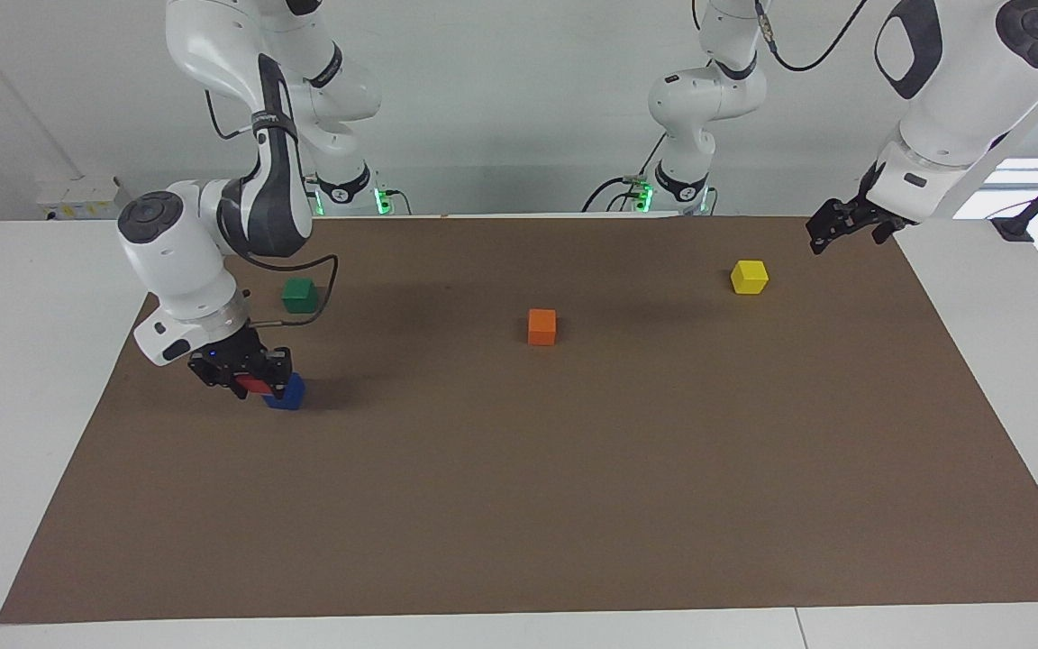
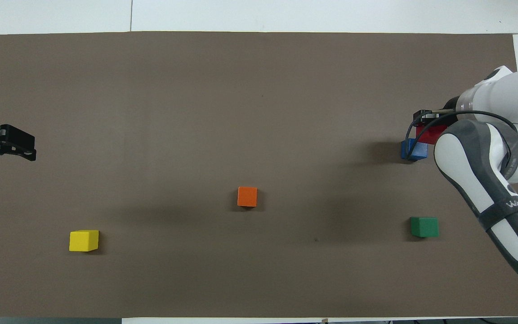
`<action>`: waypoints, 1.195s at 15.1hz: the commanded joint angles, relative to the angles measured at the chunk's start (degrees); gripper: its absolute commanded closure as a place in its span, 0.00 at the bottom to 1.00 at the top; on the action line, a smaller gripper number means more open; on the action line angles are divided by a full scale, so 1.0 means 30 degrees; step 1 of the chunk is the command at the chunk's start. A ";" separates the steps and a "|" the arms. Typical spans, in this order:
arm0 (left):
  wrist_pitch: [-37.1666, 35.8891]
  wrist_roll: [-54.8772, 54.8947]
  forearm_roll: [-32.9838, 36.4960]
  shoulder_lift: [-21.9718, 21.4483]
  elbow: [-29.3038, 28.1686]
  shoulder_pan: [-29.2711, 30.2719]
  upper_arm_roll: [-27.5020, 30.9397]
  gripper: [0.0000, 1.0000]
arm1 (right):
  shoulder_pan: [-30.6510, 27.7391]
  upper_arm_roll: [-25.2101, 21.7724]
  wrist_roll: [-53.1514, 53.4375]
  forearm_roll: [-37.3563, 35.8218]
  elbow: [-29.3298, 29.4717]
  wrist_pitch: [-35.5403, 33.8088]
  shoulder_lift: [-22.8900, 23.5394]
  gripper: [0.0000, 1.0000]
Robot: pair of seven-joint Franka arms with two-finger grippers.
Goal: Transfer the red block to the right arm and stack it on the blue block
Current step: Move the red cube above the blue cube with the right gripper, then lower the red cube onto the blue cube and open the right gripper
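The yellow block (image 1: 749, 277) and the green block (image 1: 300, 295) lie nearest the robots on the brown mat (image 1: 519, 505) that covers the tabletop (image 1: 14, 361). The yellow block lies toward the left arm's end, the green block toward the right arm's end. The orange block (image 1: 541, 326) lies near the middle of the mat, slightly farther from the robots than those two.

The left pincer (image 1: 830, 230) hangs in the air over the mat edge at the left arm's end, near the yellow block. It holds nothing. The left arm waits. Its fingers are open.

The blue block (image 1: 289, 394) rests on the mat at the right arm's end, farther from the robots than the green block. The right arm (image 1: 213, 234) reaches down over it. The right pincer (image 1: 249, 379) is closed on the red block (image 1: 255, 386). The red block is over the blue block, offset toward the right arm's end. Whether the two blocks touch cannot be told.
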 commanded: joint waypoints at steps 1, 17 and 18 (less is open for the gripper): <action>-0.0063 0.0199 -0.0292 -0.1225 -0.1487 -0.0639 0.0852 0.00 | -0.0356 0.0205 -0.0282 -0.0408 -0.0328 0.0335 0.0229 1.00; 0.2868 0.0055 -0.1083 -0.1608 -0.1635 -0.2046 0.2229 0.00 | -0.0385 0.0176 -0.0048 -0.0408 -0.0357 0.0071 0.0993 1.00; 0.2897 0.0025 -0.1315 -0.1608 -0.1606 -0.2046 0.2462 0.00 | -0.0385 0.0176 -0.0048 -0.0408 -0.0357 0.0071 0.0993 1.00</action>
